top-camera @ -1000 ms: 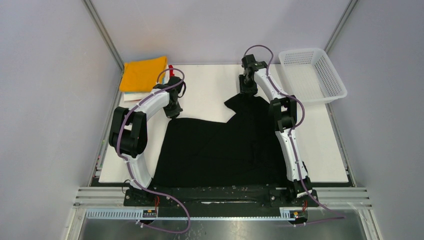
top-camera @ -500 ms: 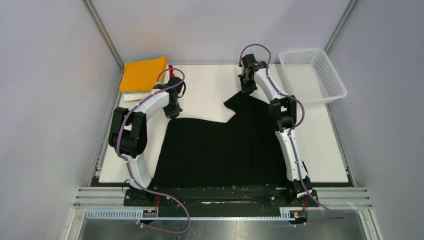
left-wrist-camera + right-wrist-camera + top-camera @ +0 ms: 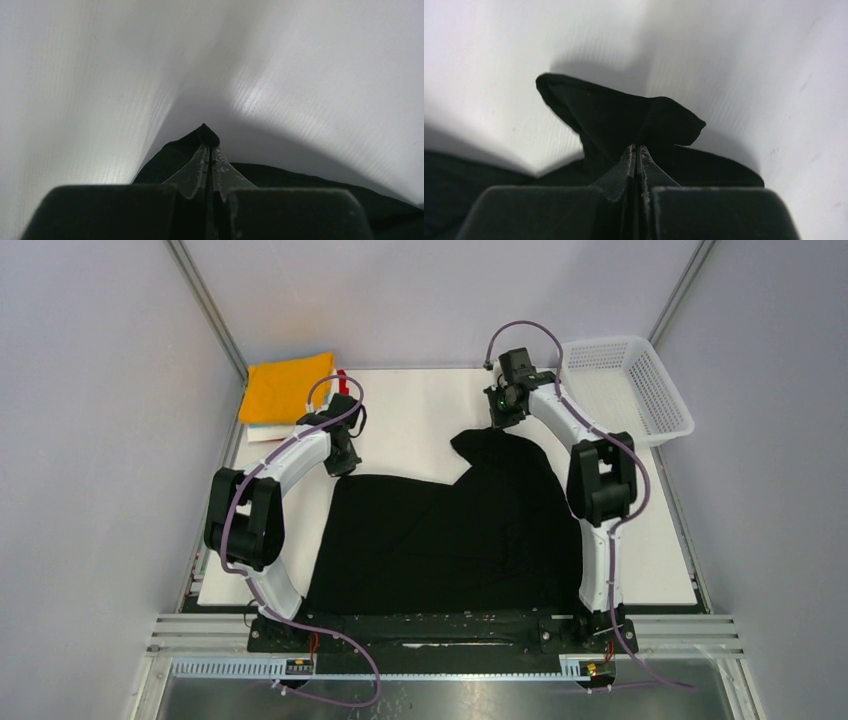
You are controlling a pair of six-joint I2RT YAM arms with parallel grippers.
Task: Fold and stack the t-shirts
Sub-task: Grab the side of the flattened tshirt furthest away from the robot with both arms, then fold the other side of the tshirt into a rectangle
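place: robot lab cell | evidence: grey enclosure panels (image 3: 100, 440), aluminium frame rails (image 3: 205, 310), white tabletop (image 3: 420, 410)

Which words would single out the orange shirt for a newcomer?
Start at the white table and go to its far-left corner. The orange-yellow t-shirt lies folded atop paler shirts. It is the only orange cloth; the black t-shirt lies spread out.

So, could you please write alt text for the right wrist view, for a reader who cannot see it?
The right gripper, its fingers shut, pinches a bunched fold of the black t-shirt just over the white table. More of the black cloth lies at the lower left, and the gripper's dark body fills the bottom edge.
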